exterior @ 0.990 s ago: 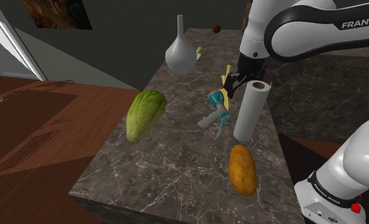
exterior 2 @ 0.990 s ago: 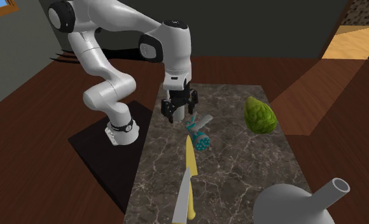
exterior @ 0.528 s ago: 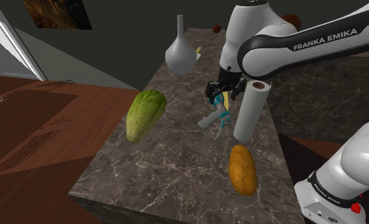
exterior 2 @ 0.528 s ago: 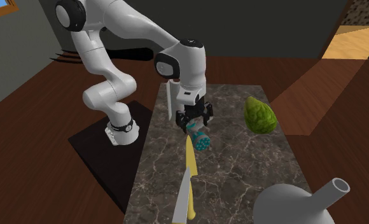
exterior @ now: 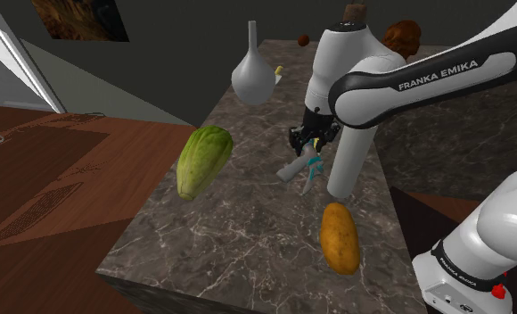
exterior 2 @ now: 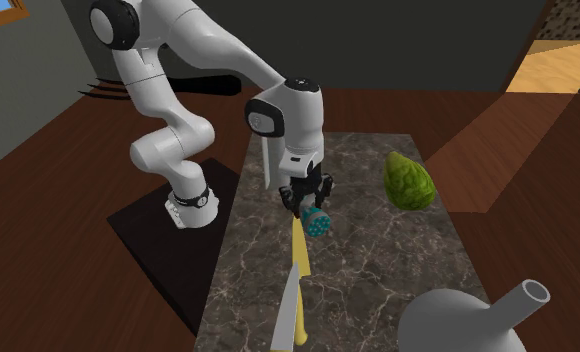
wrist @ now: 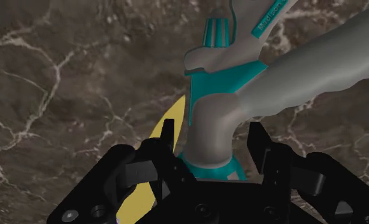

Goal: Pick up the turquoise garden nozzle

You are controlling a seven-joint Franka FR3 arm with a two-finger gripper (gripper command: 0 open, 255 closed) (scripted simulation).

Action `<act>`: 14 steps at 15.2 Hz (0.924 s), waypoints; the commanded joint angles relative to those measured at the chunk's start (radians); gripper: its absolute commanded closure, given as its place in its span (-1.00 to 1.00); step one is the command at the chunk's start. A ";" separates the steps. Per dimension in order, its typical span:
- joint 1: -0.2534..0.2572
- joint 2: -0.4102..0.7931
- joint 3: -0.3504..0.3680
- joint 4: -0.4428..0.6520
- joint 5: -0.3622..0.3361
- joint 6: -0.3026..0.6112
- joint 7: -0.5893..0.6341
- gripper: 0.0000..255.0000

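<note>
Right of centre in the shoulder view, the end effector (exterior: 312,143) straddles the nozzle (exterior: 295,169) at its neck, fingers (wrist: 168,135) apart, not clamping; its long axis crosses their gap.

Grey and turquoise nozzle (wrist: 222,119), lying flat

gripper (wrist: 214,135) now lower, astride the turquoise-and-grey nozzle (wrist: 222,111)

Shoulder view: beside the arm base (exterior: 466,268), looking down along the counter (exterior: 239,232) toward the vase (exterior: 252,76).
Second exterior view: above the vase end, facing back.
Wrist view: along the gripper (wrist: 214,130), close over the counter.
Shared: counter middle.
</note>
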 commanded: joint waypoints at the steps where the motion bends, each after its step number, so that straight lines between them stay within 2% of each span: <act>1: 0.000 0.002 0.001 -0.002 0.000 0.005 0.002 1.00; 9: 0.000 0.000 0.000 -0.002 0.000 0.002 -0.001 1.00; 14: 0.003 -0.031 -0.012 0.042 0.006 -0.072 -0.011 1.00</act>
